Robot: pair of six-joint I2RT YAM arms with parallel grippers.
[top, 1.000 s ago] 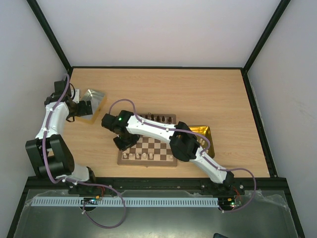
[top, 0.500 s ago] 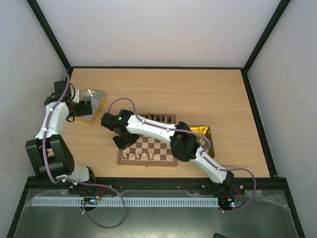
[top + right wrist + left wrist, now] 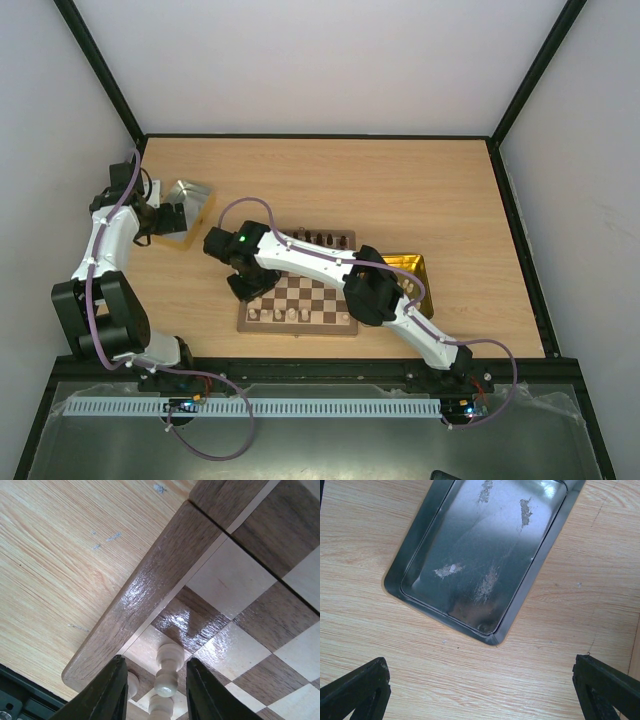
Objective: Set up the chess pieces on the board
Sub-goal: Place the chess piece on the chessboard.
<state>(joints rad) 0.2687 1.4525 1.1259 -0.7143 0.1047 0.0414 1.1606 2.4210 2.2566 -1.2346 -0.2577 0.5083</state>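
At the left of the top view, the left claw (image 3: pixel 168 218) hangs spread wide and empty over the silver tray (image 3: pixel 192 200). The wrist view shows that tray bare, so there is little risk there.

The hazard is at the board (image 3: pixel 320 300), in the centre of the frame. The right claw (image 3: pixel 156 662) has reached across to the board's left edge, by a corner. Its jaws are narrowed around a cream piece (image 3: pixel 169 656), but I cannot tell whether the pads actually clamp it. At the bottom of the wrist view more cream pieces (image 3: pixel 132 682) stand close alongside. A finger opening or lifting could clip one and topple it. The held-or-straddled piece also sits close to the raised border, so a skewed release might leave it leaning or off its square.

The forearm spans the board by the far row of dark pieces. A low withdrawal could sweep them or nudge the board.

Further right, cream pieces wait in the gold tray (image 3: pixel 424 268).
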